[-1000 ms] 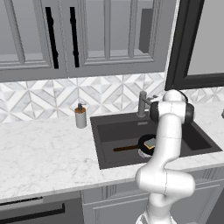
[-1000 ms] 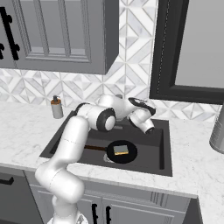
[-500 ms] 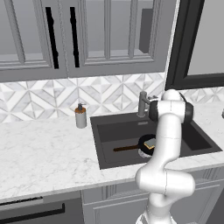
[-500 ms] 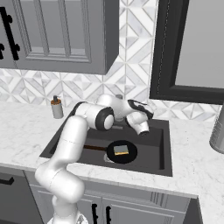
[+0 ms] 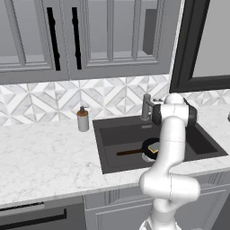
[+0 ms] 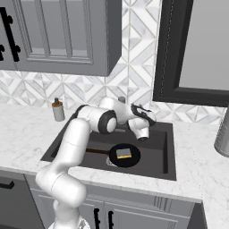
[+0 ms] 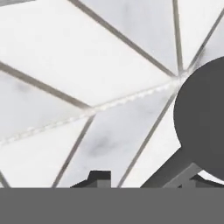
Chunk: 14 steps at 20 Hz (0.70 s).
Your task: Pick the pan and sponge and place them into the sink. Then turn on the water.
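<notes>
The black pan (image 6: 117,159) lies in the dark sink (image 6: 157,150), its brown handle pointing left. The yellow sponge (image 6: 124,153) rests on the pan. In the left base view the pan (image 5: 147,147) and sponge (image 5: 154,147) peek out beside my arm, inside the sink (image 5: 117,134). My gripper (image 6: 144,112) reaches over the sink's back edge by the grey faucet (image 5: 146,107). In the hand view, my gripper (image 7: 144,177) faces the tiled wall, and a dark grey faucet handle (image 7: 201,118) runs down between the fingertips. The jaws look open. Water is out of view.
A soap dispenser (image 5: 82,119) stands on the marble counter (image 5: 49,157) left of the sink. A metal container (image 6: 222,134) stands at the right edge. Grey wall cabinets (image 5: 90,36) hang above, and a dark window frame (image 6: 179,96) rises behind the sink.
My hand has edged toward the backsplash at the faucet and its jaws have narrowed. Pan and sponge lie where they were.
</notes>
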Tool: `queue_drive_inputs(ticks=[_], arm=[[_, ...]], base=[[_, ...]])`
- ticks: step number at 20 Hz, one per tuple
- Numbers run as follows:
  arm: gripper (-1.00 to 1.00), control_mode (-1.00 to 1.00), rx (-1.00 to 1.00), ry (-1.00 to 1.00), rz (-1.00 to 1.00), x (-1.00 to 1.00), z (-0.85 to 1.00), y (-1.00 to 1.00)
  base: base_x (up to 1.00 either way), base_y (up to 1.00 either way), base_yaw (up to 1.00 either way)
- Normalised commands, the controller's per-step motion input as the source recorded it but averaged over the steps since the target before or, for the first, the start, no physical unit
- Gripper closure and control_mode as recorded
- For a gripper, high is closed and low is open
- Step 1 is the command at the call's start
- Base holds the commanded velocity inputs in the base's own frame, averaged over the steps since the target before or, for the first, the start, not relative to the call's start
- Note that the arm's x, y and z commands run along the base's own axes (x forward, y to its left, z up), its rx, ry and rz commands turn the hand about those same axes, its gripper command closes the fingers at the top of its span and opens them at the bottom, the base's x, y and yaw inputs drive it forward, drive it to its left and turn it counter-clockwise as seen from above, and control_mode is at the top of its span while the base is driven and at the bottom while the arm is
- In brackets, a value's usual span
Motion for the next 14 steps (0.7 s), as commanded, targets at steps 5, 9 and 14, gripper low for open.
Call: queue_drive_inputs(ticks=[5, 9, 14], arm=[[1.00, -1.00, 0.08, -0.01, 0.00, 0.01, -1.00, -1.00], [1.00, -1.00, 0.07, -0.02, 0.00, 0.00, -1.00, -1.00], [1.00, -1.00, 0.31, -0.08, 0.06, -0.47, -0.47, -1.00]], base=[[0.00, 0.00, 0.00], [0.00, 0.00, 0.00], [0.00, 0.00, 0.00]])
